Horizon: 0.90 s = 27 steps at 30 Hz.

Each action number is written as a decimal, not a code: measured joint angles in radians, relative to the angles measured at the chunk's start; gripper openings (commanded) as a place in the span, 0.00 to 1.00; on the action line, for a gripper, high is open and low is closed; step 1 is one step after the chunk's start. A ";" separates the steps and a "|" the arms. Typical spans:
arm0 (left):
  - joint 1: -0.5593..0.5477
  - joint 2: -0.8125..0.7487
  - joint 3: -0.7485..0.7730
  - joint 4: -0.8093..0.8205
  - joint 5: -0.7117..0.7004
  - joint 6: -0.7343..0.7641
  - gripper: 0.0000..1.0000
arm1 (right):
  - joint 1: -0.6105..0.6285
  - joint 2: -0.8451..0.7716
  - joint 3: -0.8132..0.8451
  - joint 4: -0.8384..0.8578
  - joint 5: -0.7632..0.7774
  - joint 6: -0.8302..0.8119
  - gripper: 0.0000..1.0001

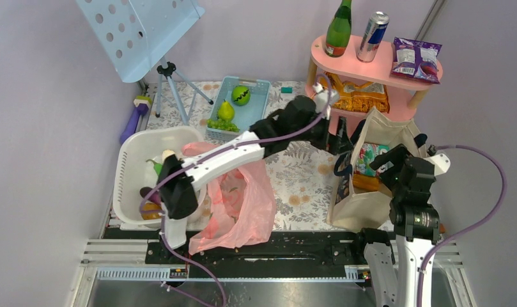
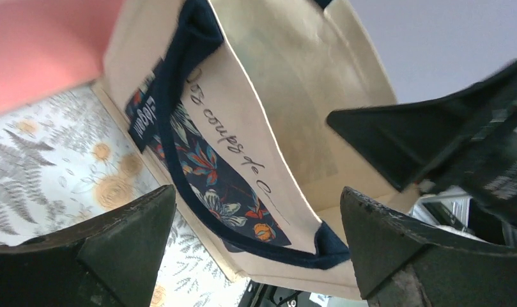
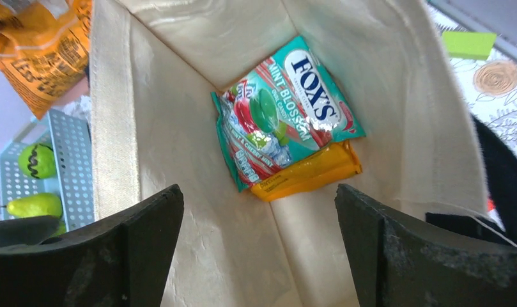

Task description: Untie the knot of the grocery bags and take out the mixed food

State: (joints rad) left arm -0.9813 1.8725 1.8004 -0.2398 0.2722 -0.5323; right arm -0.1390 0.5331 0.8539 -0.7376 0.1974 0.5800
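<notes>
From above, my left hand [image 1: 342,144] reaches across the flowered surface [image 1: 294,176] to the left edge of the beige canvas tote [image 1: 361,208]. My right hand [image 1: 380,160] hangs over its mouth. The pink plastic bag [image 1: 246,204] lies near my left arm's base.

In the left wrist view, this hand is spread wide and holds nothing, with the tote's lettered side behind it.

In the right wrist view, the hand is spread too, above the open tote. At the bottom a Fox's mint packet [image 3: 284,118] lies on an orange packet [image 3: 307,173].
</notes>
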 measured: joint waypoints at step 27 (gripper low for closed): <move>-0.044 -0.230 -0.163 -0.285 -0.076 0.640 0.00 | 0.002 -0.041 -0.167 0.172 -0.281 0.090 0.87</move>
State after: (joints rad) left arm -1.0256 1.6421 1.6375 -0.5243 0.1963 0.1078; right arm -0.1375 0.4923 0.6872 -0.5655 -0.0837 0.6697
